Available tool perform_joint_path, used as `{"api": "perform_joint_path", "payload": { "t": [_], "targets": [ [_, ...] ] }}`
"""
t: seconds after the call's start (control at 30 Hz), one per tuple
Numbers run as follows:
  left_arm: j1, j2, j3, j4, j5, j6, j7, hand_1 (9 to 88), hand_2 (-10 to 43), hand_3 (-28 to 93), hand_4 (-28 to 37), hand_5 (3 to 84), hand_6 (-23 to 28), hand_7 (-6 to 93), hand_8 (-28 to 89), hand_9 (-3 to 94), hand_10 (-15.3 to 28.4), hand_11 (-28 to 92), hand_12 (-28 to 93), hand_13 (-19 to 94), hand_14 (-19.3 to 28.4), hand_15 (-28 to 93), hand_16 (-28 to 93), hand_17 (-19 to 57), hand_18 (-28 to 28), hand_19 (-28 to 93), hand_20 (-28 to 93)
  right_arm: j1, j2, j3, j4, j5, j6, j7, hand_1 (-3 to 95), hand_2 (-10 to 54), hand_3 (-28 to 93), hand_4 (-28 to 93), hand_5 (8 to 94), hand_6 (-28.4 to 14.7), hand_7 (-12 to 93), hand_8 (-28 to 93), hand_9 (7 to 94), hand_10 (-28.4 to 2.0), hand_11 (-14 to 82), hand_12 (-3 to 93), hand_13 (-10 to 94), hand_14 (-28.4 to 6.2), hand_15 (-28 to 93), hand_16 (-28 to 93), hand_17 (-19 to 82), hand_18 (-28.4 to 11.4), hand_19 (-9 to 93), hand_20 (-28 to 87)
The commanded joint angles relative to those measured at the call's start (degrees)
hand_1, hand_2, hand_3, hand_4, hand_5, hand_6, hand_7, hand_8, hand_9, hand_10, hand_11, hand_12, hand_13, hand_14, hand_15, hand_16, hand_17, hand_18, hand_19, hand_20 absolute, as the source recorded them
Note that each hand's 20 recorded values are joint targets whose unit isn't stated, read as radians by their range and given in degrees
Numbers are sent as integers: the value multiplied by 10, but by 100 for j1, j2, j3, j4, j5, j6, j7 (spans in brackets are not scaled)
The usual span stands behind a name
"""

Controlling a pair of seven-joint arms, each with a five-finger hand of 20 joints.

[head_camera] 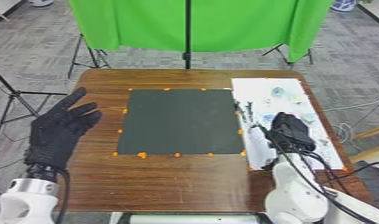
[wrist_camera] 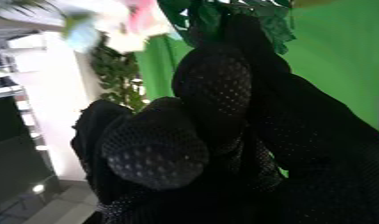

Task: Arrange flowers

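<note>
While a grey floor (head_camera: pixel 43 55) stretches behind everything, a green cloth (head_camera: pixel 203 25) hangs beyond the far edge of the brown wooden worktop (head_camera: pixel 190 180). Across the middle of that worktop lies a dark mat (head_camera: pixel 181 122), with a white sheet (head_camera: pixel 256 95) just beside it on the right. Two white arms come in from the near side, the left arm (head_camera: pixel 30 200) by the left edge and the right arm (head_camera: pixel 296 200) towards the sheet. The left hand (head_camera: pixel 57 125), in its black glove, is over the left edge of the worktop, well apart from the flowers, its fingers open and spread loosely. The right hand (head_camera: pixel 292 129) is over the white sheet, fingers curled in; I cannot tell whether they grip anything. At its fingertips, in the right wrist view, is green foliage (wrist_camera: pixel 279 30), with a pink and white flower (wrist_camera: pixel 123 22) near it. Over on the sheet lie pale flowers, one of them bluish (head_camera: pixel 278 92) near the far end, and dark green stems (head_camera: pixel 249 110) lie along the side next to the mat. Smallest are the orange tabs (head_camera: pixel 142 155) dotted around the mat's edges
</note>
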Motion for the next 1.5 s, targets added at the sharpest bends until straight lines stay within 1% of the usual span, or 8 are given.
{"api": "perform_joint_path", "payload": {
  "t": [0.03, 0.4, 0.57, 0.8, 0.9, 1.03, 1.1, 1.5],
  "targets": [
    [-83, 61, -94, -82, 99, -28, -136, 226, 70, 796, -227, 357, 82, 144, -101, 350, 218, 334, 123, 262, 284, 615, -121, -58, 248, 606, 251, 1333, -589, -545, -5, 509, -88, -538, 561, -95, 734, -258, 879, -54, 259, 169, 894, -100, 505, 266, 896, -63, 686, 213, 586, -214, 932, 499],
    [-717, 249, -62, -53, 170, -167, -468, 226, 70, 795, -226, 357, 81, 144, -102, 350, 218, 336, 124, 261, 284, 615, -121, -57, 249, 607, 253, 2798, -2239, -1558, 973, 1371, -550, -1326, 560, -95, 735, -256, 881, -55, 255, 175, 896, -98, 506, 266, 900, -60, 685, 216, 590, -213, 932, 505],
    [-1013, 380, 4, 2, 163, -303, -428, 226, 70, 795, -226, 357, 81, 144, -102, 350, 219, 334, 123, 261, 284, 615, -121, -57, 249, 608, 254, 3378, -2852, -2094, 1575, 1763, -624, -1318, 559, -95, 735, -255, 881, -55, 254, 177, 896, -98, 507, 264, 900, -60, 685, 218, 591, -212, 932, 506],
    [-1724, 588, 407, 206, 134, -533, -406, 226, 70, 794, -226, 357, 81, 145, -102, 351, 218, 335, 124, 261, 284, 615, -121, -56, 249, 608, 255, 4314, -3458, -3114, 2395, 2490, -387, -901, 558, -95, 735, -254, 879, -53, 257, 177, 896, -99, 510, 261, 901, -59, 685, 219, 592, -210, 932, 508],
    [-2116, 659, 716, 310, 111, -602, -416, 227, 71, 793, -226, 357, 81, 145, -102, 351, 217, 335, 123, 261, 284, 615, -121, -56, 249, 609, 255, 4602, -3621, -3395, 2620, 2865, -323, -677, 557, -95, 735, -255, 878, -52, 258, 174, 895, -99, 511, 260, 900, -59, 685, 219, 593, -209, 932, 509],
    [-2338, 840, 939, 374, 65, -696, -55, 227, 69, 795, -226, 357, 81, 144, -102, 350, 217, 336, 123, 261, 284, 615, -121, -55, 249, 609, 255, 5108, -3727, -3952, 2683, 3185, -2, -444, 556, -95, 733, -256, 875, -50, 263, 171, 894, -99, 515, 257, 899, -58, 686, 219, 592, -207, 932, 509],
    [-2575, 813, 1051, 425, 76, -693, -101, 227, 70, 795, -226, 357, 81, 144, -102, 350, 217, 336, 123, 261, 284, 615, -121, -55, 249, 609, 255, 5120, -3773, -3898, 2787, 3267, -78, -451, 554, -95, 733, -255, 873, -48, 265, 169, 894, -99, 516, 255, 898, -59, 687, 219, 591, -207, 932, 510],
    [-2618, 1032, 1162, 413, -2, -711, 303, 227, 71, 793, -226, 357, 81, 144, -101, 350, 218, 336, 123, 261, 284, 615, -121, -54, 248, 610, 254, 5341, -3890, -4222, 2838, 3844, 183, -442, 542, -95, 696, -277, 871, -36, 261, 120, 895, -97, 524, 238, 896, -57, 685, 218, 589, -202, 932, 507]
  ]
}}
